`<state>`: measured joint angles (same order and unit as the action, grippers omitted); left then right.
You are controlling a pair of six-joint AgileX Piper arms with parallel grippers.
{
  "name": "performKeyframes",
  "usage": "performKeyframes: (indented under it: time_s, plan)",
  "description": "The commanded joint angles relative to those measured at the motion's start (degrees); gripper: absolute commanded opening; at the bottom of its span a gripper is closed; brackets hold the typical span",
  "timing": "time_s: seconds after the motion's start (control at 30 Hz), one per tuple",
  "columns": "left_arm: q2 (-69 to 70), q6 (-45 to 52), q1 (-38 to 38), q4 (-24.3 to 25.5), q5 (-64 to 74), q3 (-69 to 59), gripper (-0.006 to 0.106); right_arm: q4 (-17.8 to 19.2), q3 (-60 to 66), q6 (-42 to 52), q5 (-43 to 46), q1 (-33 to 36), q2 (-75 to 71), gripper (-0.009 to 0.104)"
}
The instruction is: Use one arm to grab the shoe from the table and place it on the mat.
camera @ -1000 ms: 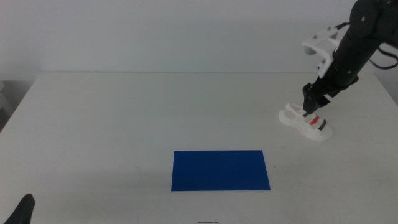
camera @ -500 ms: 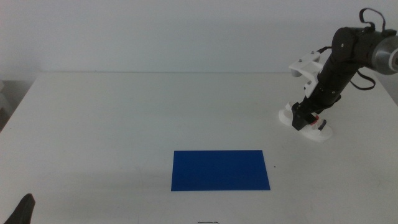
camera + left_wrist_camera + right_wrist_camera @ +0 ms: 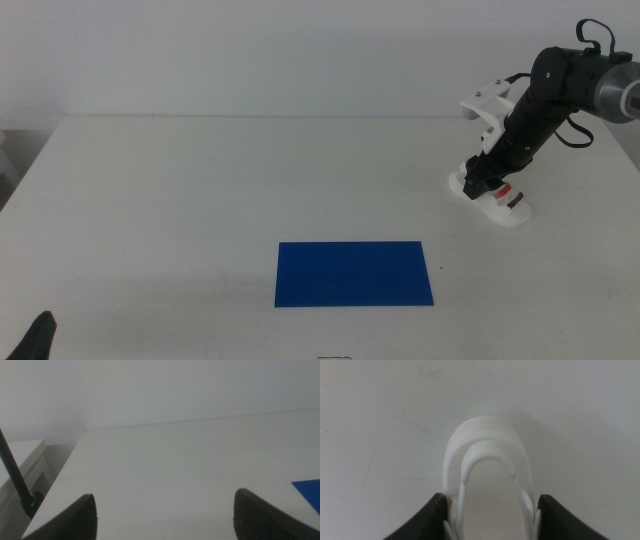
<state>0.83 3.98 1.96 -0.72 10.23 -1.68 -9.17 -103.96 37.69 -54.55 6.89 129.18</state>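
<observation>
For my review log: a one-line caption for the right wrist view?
Right gripper straddling the white shoe on the table.

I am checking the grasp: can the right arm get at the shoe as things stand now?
Probably yes. The right gripper is already down at the shoe, one of its fingers on each side of it, and nothing stands between them.

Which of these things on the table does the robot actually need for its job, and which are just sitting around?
Needed for the job:
- shoe, on the table at the right
- mat, nothing on it
- right tool, its jaws closed on the shoe

Not in use:
- left tool, waiting at the near left corner, open
- nothing else lies about
</observation>
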Motion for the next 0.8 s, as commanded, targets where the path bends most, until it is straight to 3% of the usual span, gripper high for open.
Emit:
performKeyframes:
  time_s: [0.0,0.13,0.2,0.33,0.47,0.63,0.77]
  plan:
    - [1.1,-0.7,0.2,-0.3,-4.7,0.2,0.094,-0.7,-1.6,0.8,0.4,-0.2,-2.4,0.023]
    - [1.1,-0.7,0.2,-0.3,-4.7,0.2,0.094,-0.3,-1.6,-1.3,-2.3,-0.2,-2.9,0.005]
    - [1.1,-0.7,0.2,-0.3,-4.7,0.2,0.094,1.6,-1.6,-4.9,-4.1,0.2,-4.7,-0.001]
    - [1.1,-0.7,0.2,-0.3,-4.7,0.2,0.094,6.6,-1.5,-15.2,-10.2,2.4,-10.3,-0.001]
    - [1.1,-0.7,0.2,-0.3,-4.7,0.2,0.094,6.8,4.4,-21.1,-11.3,7.2,-17.0,-0.001]
    - [1.1,-0.7,0.2,-0.3,-4.7,0.2,0.094,10.0,15.4,-35.6,-6.8,18.2,-26.2,-0.001]
    - [1.1,-0.7,0.2,-0.3,-4.7,0.2,0.094,13.7,16.3,-45.9,-7.3,25.9,-27.1,-0.001]
